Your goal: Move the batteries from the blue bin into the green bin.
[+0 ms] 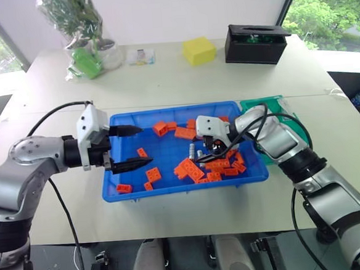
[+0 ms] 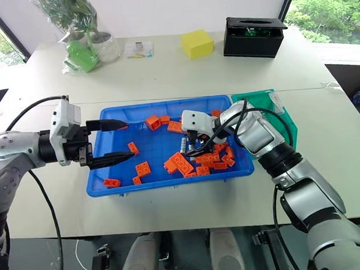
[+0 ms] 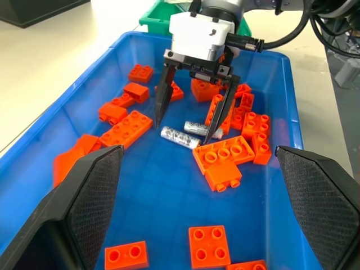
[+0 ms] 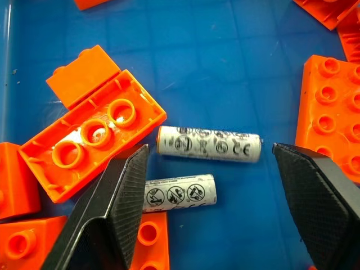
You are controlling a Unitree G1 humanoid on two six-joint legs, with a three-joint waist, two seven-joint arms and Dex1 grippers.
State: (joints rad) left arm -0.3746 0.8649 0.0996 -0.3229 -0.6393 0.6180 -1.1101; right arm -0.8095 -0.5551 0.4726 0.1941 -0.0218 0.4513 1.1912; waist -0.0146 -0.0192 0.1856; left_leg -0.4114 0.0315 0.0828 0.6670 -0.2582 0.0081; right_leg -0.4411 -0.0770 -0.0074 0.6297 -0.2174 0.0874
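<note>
We see a big pale table [image 1: 164,80]. On it sits the blue bin [image 1: 171,191], near the front edge. It is the biggest box here. Just to its right, touching it, is the smaller green bin [image 1: 286,112]. We cannot see what is inside the green bin.

Far back on the table there is a black box [image 1: 255,43] on the right. A yellow block [image 1: 199,50] sits to the left of it, and a plant in a clear wrap [image 1: 83,30] stands at the far left.

Our left gripper [image 1: 126,148] hangs over the left side of the blue bin. Its two black fingers are spread wide apart, and they hold nothing. Our right gripper [image 3: 185,126] reaches down into the right half of the blue bin. Its fingers are spread too, one on each side of the batteries, and they are not squeezing anything.

Lots of orange bricks [image 3: 126,126] lie all over the floor of the blue bin, most of them on the right side.

The two batteries [image 4: 209,144] lie flat in the blue bin, side by side and close together. They sit between the right gripper's fingers, among the bricks.
</note>
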